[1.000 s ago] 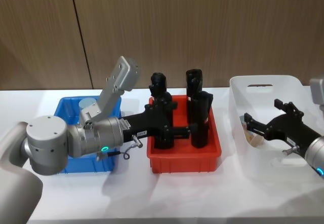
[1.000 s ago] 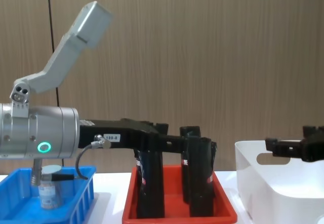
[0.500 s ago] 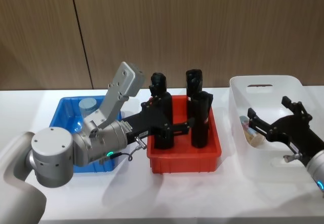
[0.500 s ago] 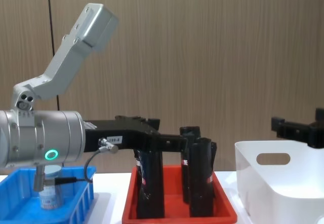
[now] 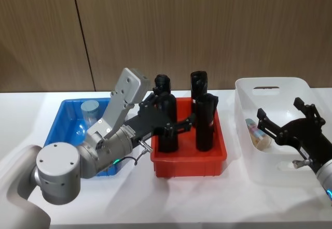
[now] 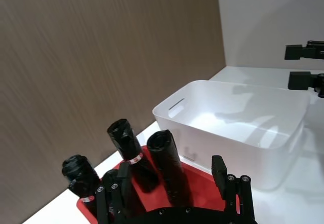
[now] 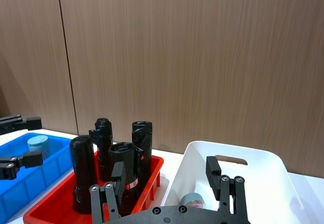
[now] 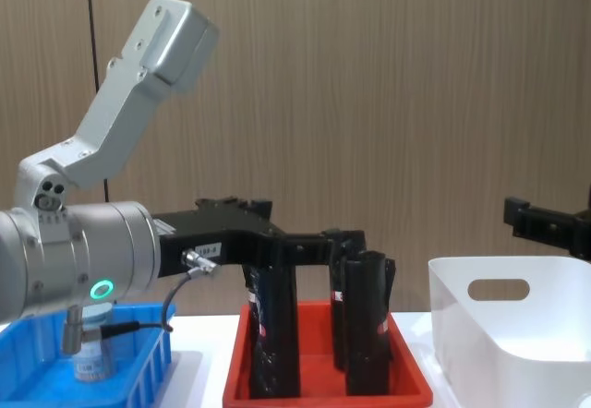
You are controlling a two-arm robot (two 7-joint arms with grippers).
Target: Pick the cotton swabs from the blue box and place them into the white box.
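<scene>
Head view shows one jar of cotton swabs [image 5: 258,134] lying in the white box [image 5: 270,81] under the right pincer [image 5: 279,110], spread and empty; a second jar [image 5: 89,109] stands in the blue box [image 5: 66,111]; the left pincer [image 5: 171,110], spread, hovers over the red tray [image 5: 189,164]; roughly half seems left.

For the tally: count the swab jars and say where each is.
2. One jar stands in the blue basket; another jar lies in the white bin. The left arm may hide others.
</scene>
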